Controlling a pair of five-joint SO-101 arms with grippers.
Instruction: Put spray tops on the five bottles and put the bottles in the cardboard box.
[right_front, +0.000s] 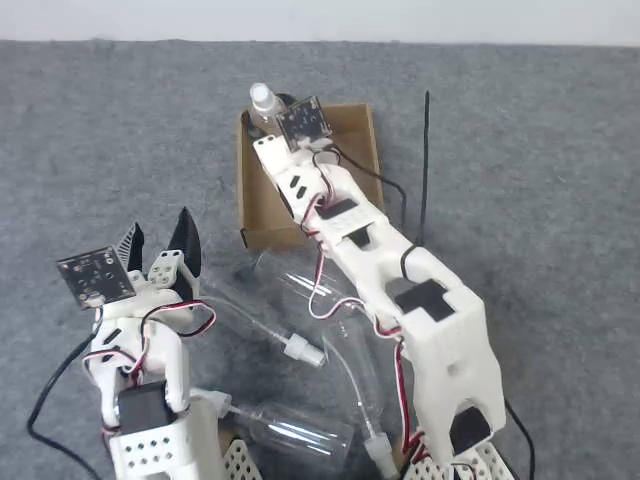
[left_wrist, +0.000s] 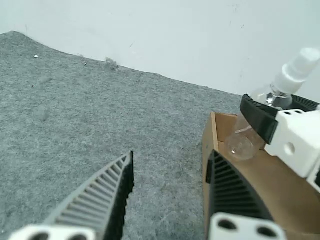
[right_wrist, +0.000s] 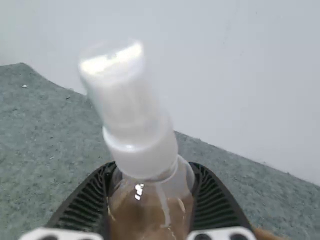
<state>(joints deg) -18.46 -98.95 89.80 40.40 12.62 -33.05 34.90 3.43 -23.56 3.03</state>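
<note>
The right arm (right_front: 400, 290) reaches out over the grey felt table (right_front: 540, 200) to the cardboard box (right_front: 350, 135). Its jaws are pinching a clear bottle (right_front: 262, 103) around the shoulder, and a white spray top (right_wrist: 125, 95) is fitted on the neck, standing out beyond the jaw tips. The bottle hangs tilted, its base below the jaws and just inside a corner of the box. I cannot tell whether the base touches the box floor.

The left arm (right_front: 140, 360) sits well back from the box. Its black ribbed jaws are spread wide with nothing between them. Ahead of these open jaws lies bare felt, with the box wall (left_wrist: 207, 150) off to one side. Behind the left jaws, and beneath the right arm, several more clear bottles (right_front: 295, 432) lie on their sides on the table. Some seem to carry white tops, though I cannot count them reliably.

By my reading, the step in hand is boxing one finished bottle. The next move seems to call for the right jaws to lower the bottle until it is supported, then let go without tipping it over the wall. After that, the bottles lying behind the jaws would need attention.
</note>
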